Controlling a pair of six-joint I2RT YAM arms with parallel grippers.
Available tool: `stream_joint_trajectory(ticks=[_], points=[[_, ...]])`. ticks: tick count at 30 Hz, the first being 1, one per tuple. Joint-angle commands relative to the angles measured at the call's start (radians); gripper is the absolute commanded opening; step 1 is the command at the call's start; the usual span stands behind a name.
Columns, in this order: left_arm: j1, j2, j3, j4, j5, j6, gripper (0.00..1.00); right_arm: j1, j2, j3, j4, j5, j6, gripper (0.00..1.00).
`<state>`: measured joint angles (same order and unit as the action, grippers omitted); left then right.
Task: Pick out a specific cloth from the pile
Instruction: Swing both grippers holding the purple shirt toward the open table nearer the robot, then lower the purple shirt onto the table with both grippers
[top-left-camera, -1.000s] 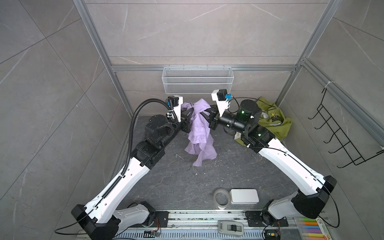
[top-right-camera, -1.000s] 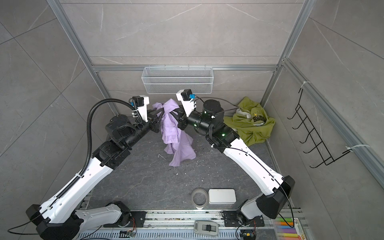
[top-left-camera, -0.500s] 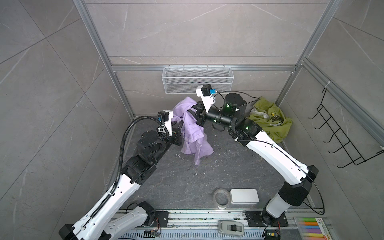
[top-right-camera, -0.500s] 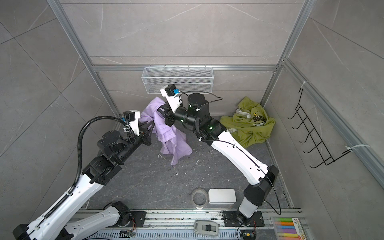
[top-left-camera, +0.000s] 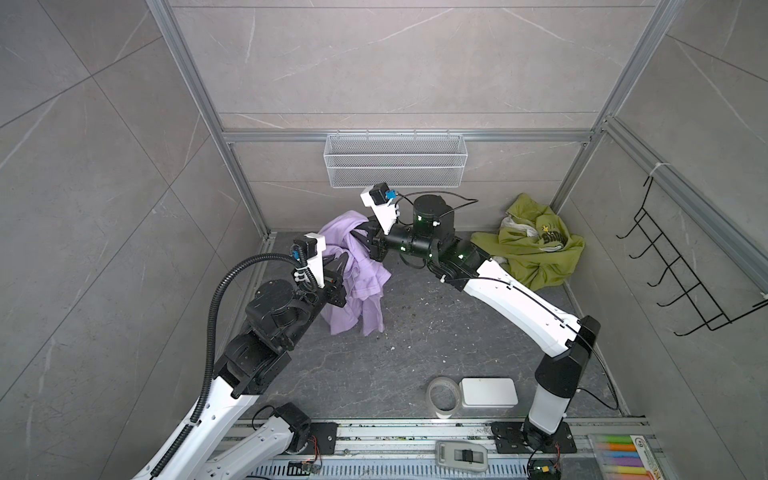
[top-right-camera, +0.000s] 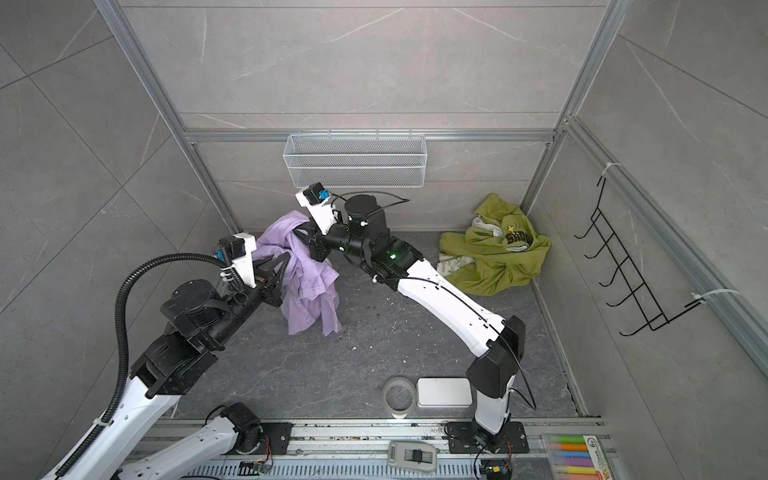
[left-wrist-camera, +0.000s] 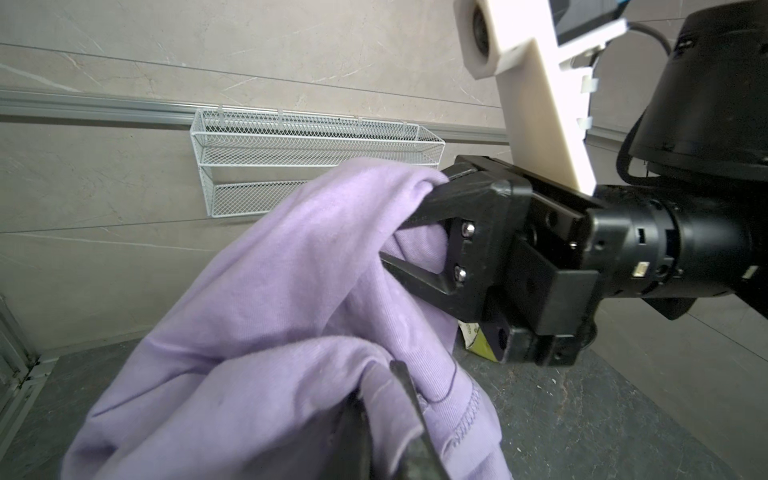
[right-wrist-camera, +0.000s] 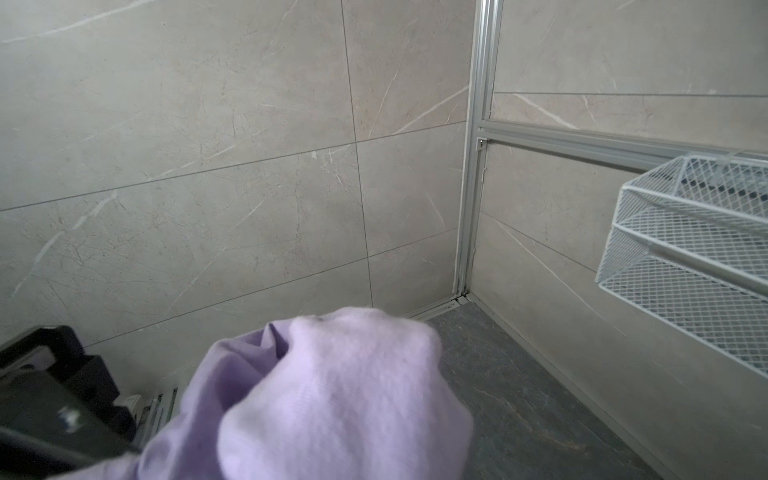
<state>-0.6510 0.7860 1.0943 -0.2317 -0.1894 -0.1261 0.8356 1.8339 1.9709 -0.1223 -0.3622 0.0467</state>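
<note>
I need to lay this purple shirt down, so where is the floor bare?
The widest bare floor lies in the middle, bordered by the hanging lavender cloth, the right arm, the tape roll and the white box. Crowded: the back right corner, filled by the green garment.

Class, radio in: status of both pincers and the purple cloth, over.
Left pincer, right pincer: shut on cloth. Cloth held up, apart from green garment. Nothing blocking.

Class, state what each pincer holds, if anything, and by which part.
Both hold the lavender cloth: the right pincer pinches an upper fold, the left pincer a lower fold near a hem.
</note>
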Motion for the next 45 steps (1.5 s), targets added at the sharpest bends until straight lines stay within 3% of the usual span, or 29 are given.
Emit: stream_joint_trajectory(ticks=[1, 11, 27, 45], points=[[0.000, -0.027, -0.031, -0.018, -0.031, 0.017, 0.00, 0.007, 0.012, -0.017, 0.075, -0.009, 0.043, 0.00], [-0.001, -0.051, -0.168, -0.029, -0.024, -0.064, 0.00, -0.002, -0.007, -0.218, 0.125, -0.003, 0.038, 0.00], [0.000, -0.045, -0.368, 0.014, -0.027, -0.180, 0.00, -0.067, -0.141, -0.611, 0.243, 0.054, 0.129, 0.00], [0.000, 0.052, -0.525, 0.035, -0.024, -0.357, 0.00, -0.080, -0.130, -0.845, 0.328, 0.060, 0.202, 0.00]])
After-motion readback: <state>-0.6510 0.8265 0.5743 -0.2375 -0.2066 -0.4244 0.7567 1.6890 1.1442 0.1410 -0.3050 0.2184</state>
